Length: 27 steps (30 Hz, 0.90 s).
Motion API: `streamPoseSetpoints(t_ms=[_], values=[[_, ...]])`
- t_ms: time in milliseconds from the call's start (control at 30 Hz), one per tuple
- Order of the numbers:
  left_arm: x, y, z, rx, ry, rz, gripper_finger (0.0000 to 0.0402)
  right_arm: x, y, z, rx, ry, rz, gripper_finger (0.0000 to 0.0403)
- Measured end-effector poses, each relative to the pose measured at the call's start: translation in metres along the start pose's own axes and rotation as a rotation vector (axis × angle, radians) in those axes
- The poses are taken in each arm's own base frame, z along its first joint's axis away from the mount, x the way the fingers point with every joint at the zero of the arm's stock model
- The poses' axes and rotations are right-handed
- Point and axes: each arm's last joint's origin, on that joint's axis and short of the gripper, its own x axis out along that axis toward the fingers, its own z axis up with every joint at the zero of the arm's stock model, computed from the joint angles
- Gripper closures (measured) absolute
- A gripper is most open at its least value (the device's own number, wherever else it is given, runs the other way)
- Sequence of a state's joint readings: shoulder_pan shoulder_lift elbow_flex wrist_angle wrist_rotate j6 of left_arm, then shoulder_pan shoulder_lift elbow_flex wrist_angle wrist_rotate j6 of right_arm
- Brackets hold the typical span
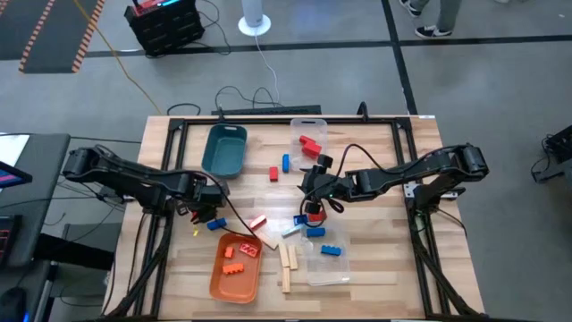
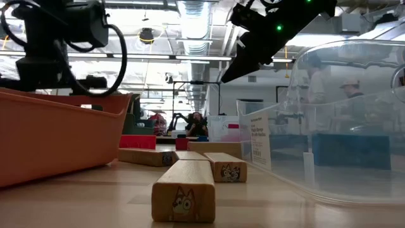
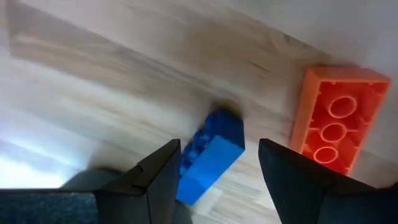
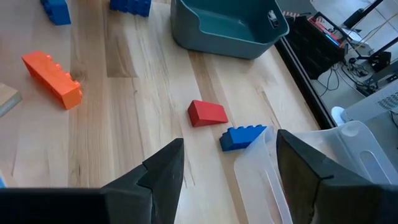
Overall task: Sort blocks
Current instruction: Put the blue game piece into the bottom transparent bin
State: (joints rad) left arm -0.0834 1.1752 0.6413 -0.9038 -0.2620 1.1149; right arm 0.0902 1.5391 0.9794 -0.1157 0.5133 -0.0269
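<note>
A: How far is the sorting?

B: Partly done, I think. Red and orange blocks lie in the orange tray, two red ones in the far clear bin, blue ones in the near clear bin. The teal tray looks empty. Several pieces remain on the table.

A: And the grippers?

B: The left gripper has its jaws apart around a blue block on the table. The right gripper hangs open over the table middle, holding nothing.

A: Room to move?

B: Tight in the middle, between the bins and trays; the right side is free.
</note>
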Motion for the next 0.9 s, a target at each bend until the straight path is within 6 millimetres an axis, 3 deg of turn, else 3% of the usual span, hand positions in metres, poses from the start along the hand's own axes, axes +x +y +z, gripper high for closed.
streamPoseSetpoints(t_ms=[200,633,900], values=[[0.011,-0.004,-0.003,0.114,0.030,0.015,0.0192,0.000,0.000,0.002,0.010,-0.018,-0.001,0.0180],[0.033,-0.008,-0.018,0.170,0.075,0.007,0.0197,0.000,0.000,0.003,0.010,-0.031,0.025,0.0180],[0.033,-0.007,-0.018,0.167,0.084,0.018,0.0280,0.000,0.000,0.003,0.009,-0.032,0.025,0.0180]])
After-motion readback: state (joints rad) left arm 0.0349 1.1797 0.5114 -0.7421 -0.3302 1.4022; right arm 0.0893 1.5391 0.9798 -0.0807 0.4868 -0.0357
